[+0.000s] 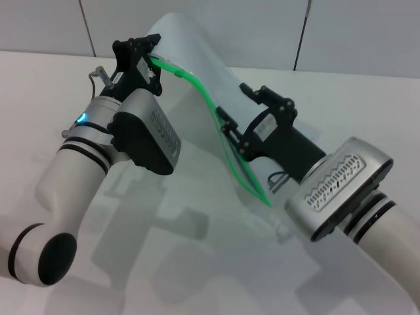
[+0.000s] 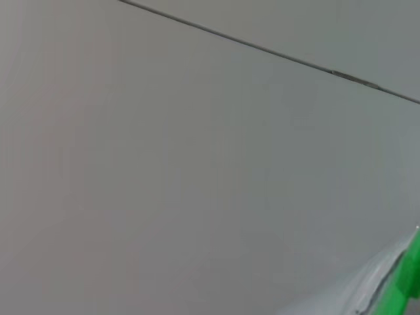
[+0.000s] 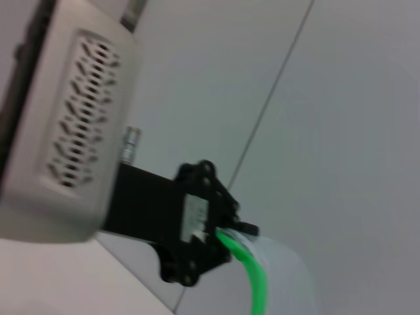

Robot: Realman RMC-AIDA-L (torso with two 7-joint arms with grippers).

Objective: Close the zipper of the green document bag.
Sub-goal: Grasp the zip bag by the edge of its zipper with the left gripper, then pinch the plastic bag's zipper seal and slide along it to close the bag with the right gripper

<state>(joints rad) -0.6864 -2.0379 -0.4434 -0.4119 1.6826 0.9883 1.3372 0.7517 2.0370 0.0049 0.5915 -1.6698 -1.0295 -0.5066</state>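
The green document bag (image 1: 197, 49) hangs in the air, a translucent pale sheet curving from upper left down to the right. Its bright green zipper (image 1: 205, 98) runs along the near edge and sags toward the table. My left gripper (image 1: 152, 62) is shut on the zipper's upper end. The right wrist view shows that same left gripper (image 3: 209, 233) pinching the zipper (image 3: 248, 272). My right gripper (image 1: 226, 128) is open beside the zipper partway down, where the strip kinks. Below it the strip splits into two green lines. In the left wrist view only a bit of zipper (image 2: 407, 282) shows in a corner.
The white table (image 1: 197, 262) lies under both arms, with the bag's lower corner (image 1: 266, 200) hanging just above it. A tiled wall (image 1: 367, 33) stands close behind. The left arm's wrist housing (image 3: 65, 131) fills part of the right wrist view.
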